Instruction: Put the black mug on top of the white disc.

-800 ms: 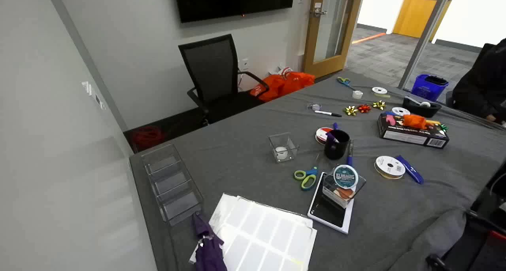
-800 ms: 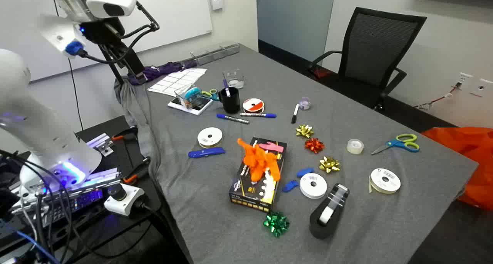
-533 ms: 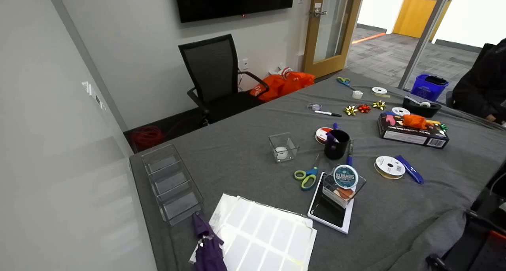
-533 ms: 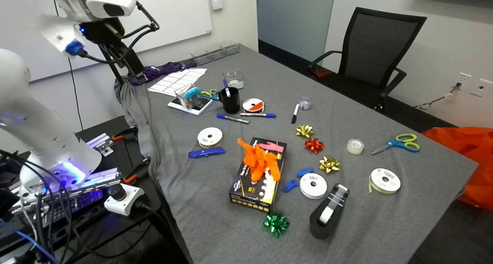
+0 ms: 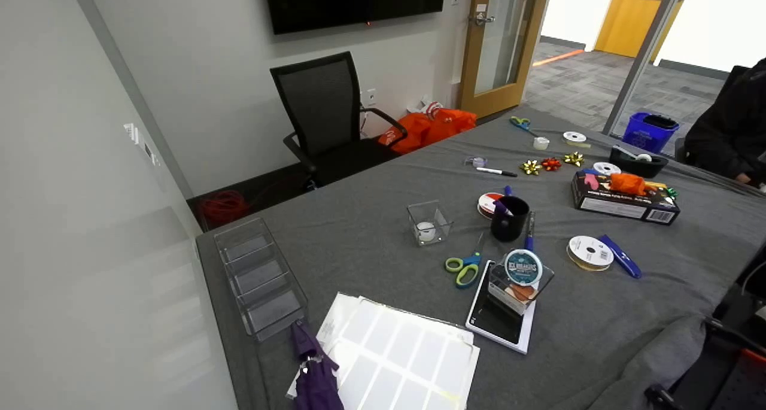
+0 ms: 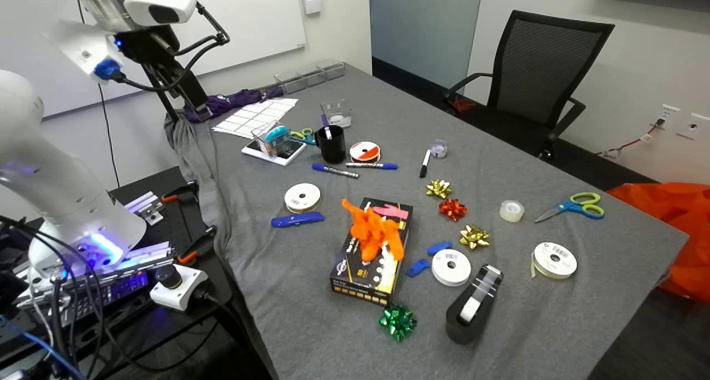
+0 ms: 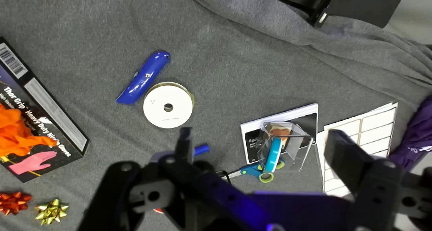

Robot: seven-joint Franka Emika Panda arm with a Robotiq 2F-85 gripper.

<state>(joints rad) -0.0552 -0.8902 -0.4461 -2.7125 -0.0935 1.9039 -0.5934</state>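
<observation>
The black mug (image 5: 507, 228) stands upright on the grey cloth with a purple pen leaning in it; it also shows in an exterior view (image 6: 334, 149). In the wrist view it is mostly hidden behind the gripper. The white disc (image 7: 167, 106), a flat ribbon spool with a dark centre hole, lies beside a blue cutter; it shows in both exterior views (image 5: 590, 252) (image 6: 303, 196). Nothing lies on it. My gripper (image 7: 261, 136) is open and empty, high above the table. In an exterior view the gripper (image 6: 191, 109) hangs at the table's robot-side edge, apart from mug and disc.
A clear box with a teal round tin (image 5: 523, 267) stands on a white-edged tablet. Scissors (image 5: 465, 269), blue markers (image 6: 335, 171) and a red-and-white spool (image 6: 365, 152) lie near the mug. The blue cutter (image 7: 145, 77) touches or nearly touches the disc. A glove box (image 6: 369, 280) stands nearby.
</observation>
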